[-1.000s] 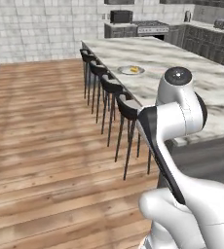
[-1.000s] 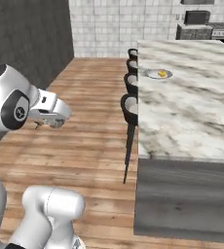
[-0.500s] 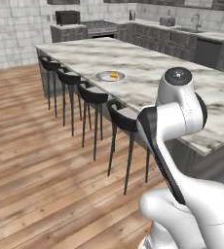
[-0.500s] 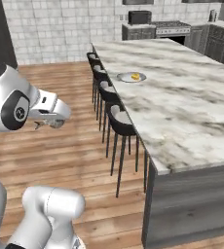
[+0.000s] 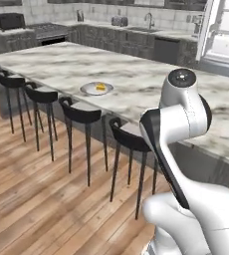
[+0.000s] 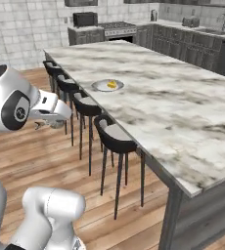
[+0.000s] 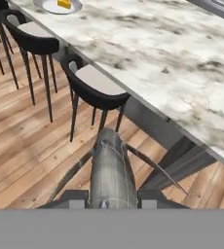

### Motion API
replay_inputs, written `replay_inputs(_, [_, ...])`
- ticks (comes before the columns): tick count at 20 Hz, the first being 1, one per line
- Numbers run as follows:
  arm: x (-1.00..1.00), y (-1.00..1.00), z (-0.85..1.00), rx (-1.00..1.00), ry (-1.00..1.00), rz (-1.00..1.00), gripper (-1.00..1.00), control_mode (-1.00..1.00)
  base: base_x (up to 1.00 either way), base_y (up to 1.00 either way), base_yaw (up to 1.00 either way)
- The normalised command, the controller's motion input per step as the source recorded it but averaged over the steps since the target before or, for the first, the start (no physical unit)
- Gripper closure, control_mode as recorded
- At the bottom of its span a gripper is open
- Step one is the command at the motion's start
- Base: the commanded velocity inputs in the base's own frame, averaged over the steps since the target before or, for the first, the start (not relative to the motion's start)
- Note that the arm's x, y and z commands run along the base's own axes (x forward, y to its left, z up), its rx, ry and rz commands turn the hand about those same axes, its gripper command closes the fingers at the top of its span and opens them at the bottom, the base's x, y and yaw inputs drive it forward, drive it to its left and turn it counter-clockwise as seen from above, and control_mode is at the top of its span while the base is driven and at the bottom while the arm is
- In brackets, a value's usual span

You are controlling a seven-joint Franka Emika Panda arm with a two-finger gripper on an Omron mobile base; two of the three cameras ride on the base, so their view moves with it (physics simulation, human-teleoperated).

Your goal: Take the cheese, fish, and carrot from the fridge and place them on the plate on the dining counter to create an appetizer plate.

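Your fish (image 7: 112,170) is right there in the hand view, grey body pointing away from the camera with thin fins sticking out on both sides. The hand (image 7: 112,199) is closed on the fish, with a dark fingertip pressed against each side of it. It's up in the air over the wood floor (image 7: 31,141), just off the edge of the surface (image 7: 172,53), nearest the last stool (image 7: 97,87) in the row.

The plate (image 5: 96,89) sits on the surface near the stool-side edge, well apart from the hand. The cheese (image 5: 101,87) is on it, a small yellow-orange wedge lying a bit off the plate's centre. In the hand view you get the plate at the top left corner with the wedge on it.

From the right base view you can see the arm bent out to the left with the hand (image 6: 42,125) hanging low beside the stools, though it's too small there to make out the fish.

Four black round stools line the near side of the surface. Behind it there's a back counter with dark cabinets, a stove (image 6: 115,28), a microwave (image 6: 85,19) and a sink tap (image 5: 149,19), plus a glass-door fridge (image 5: 228,35) off to the right in the left base view.
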Motion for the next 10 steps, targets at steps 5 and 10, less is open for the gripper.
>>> replay_inputs(5, [0.00, 0.00, 0.00, 0.00, 0.00, 0.00, 1.00, 1.00, 0.46, 0.97, -0.47])
replay_inputs(10, [0.00, 0.00, 0.00, 0.00, 0.00, 0.00, 1.00, 1.00, 0.41, 1.00, -0.45])
